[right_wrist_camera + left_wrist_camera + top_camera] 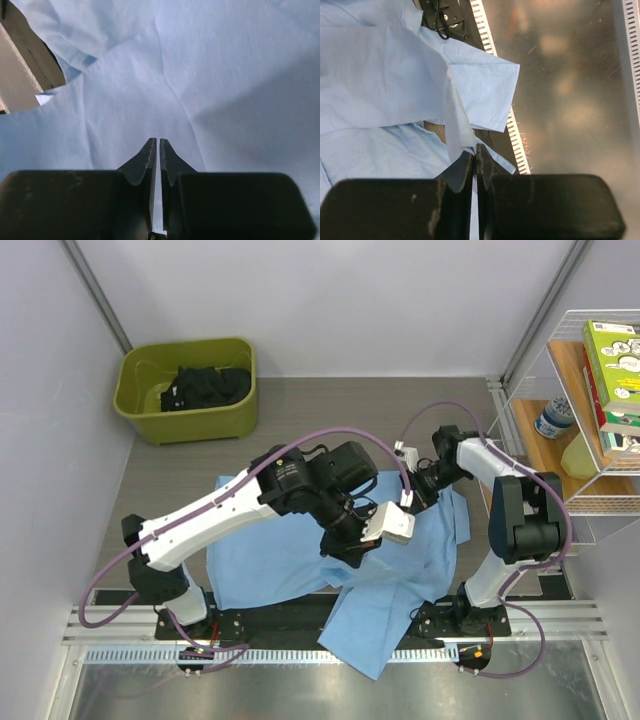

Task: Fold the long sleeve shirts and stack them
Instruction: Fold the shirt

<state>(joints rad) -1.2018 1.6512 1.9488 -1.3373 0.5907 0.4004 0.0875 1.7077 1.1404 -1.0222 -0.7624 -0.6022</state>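
Note:
A light blue long sleeve shirt (260, 560) lies spread on the table, with one part hanging over the near edge. My left gripper (345, 552) is over the shirt's middle. In the left wrist view it (475, 150) is shut on a raised fold of the shirt (370, 75). My right gripper (418, 498) is at the shirt's far right part. In the right wrist view it (158, 142) is shut, with thin blue cloth showing between the jaws, and the shirt (225, 75) fills the view. I see only one shirt.
A green bin (140, 405) holding dark clothes (205, 385) stands at the far left. A wire shelf (585, 505) with books and a bottle stands at the right. The metal rail (300, 652) and black base plate run along the near edge.

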